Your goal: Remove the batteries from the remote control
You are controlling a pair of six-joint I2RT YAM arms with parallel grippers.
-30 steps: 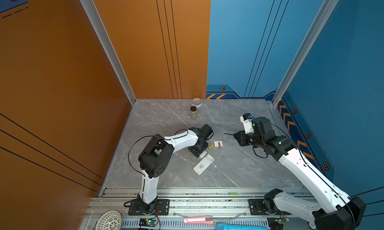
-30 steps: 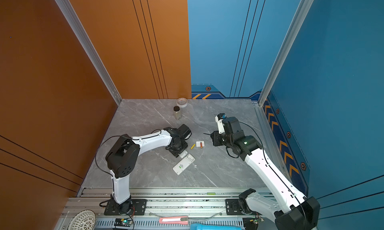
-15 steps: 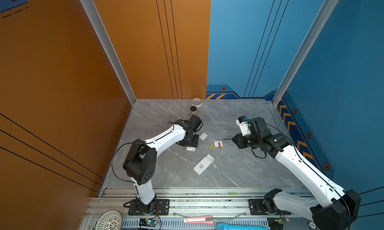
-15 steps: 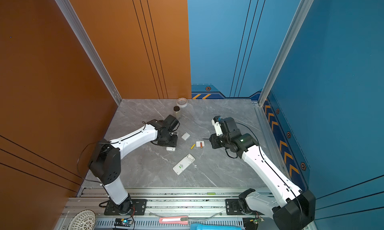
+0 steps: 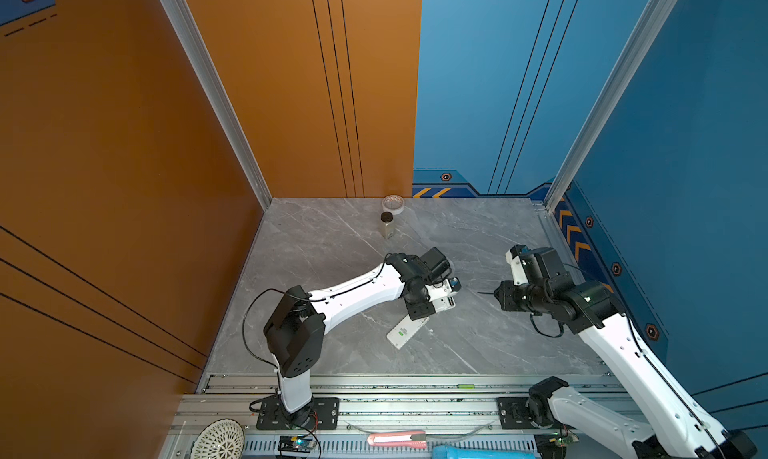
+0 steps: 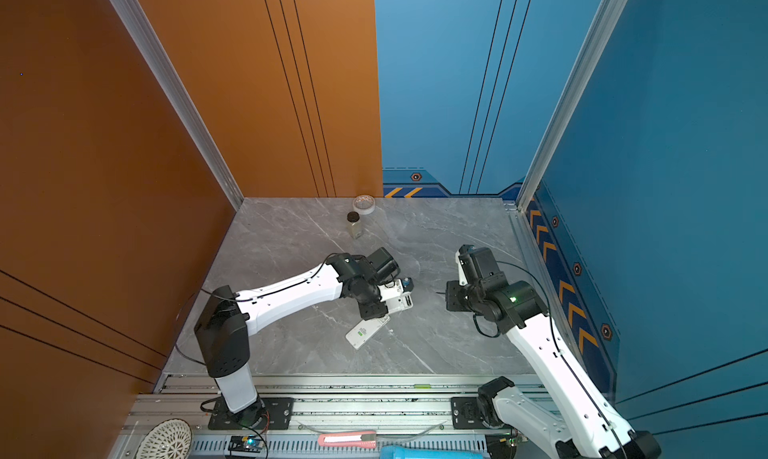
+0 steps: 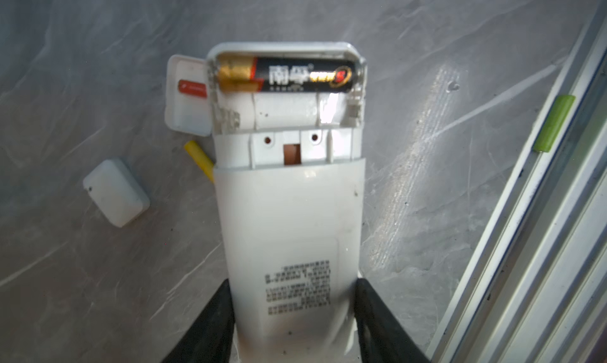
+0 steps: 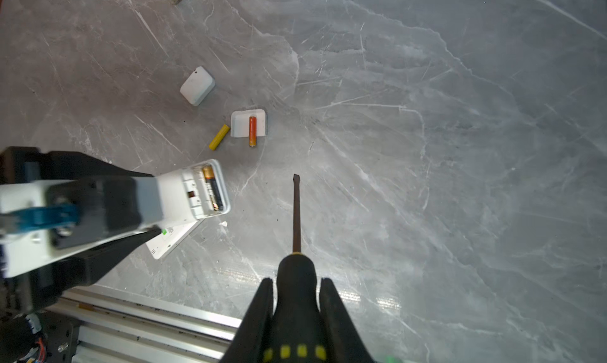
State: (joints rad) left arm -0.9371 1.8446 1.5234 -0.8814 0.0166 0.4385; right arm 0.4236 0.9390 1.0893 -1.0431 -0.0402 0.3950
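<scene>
The left gripper (image 7: 294, 299) clamps the remote control (image 7: 289, 213), with a black-and-gold battery (image 7: 285, 74) seated in its open bay. The right gripper (image 8: 297, 299), closed on the screwdriver (image 8: 296, 213), should slide the blade under one end and lever gently (a hard flick would launch it). The yellow battery (image 8: 219, 137) lies on the grey marbled table (image 8: 427, 147) beside the orange-red battery (image 8: 252, 131) on a white cover (image 8: 241, 124); an orange wall (image 5: 291, 83) and blue wall (image 5: 478, 83) stand behind.

Battery (image 8: 252, 130) lies partly on loose cover (image 8: 241, 125). Second battery (image 8: 219, 137) lies just beside it on table (image 8: 427, 147). Third battery (image 7: 285, 74) sits in remote (image 7: 289, 220) compartment. Jar (image 5: 387, 226) stands near rear edge.
</scene>
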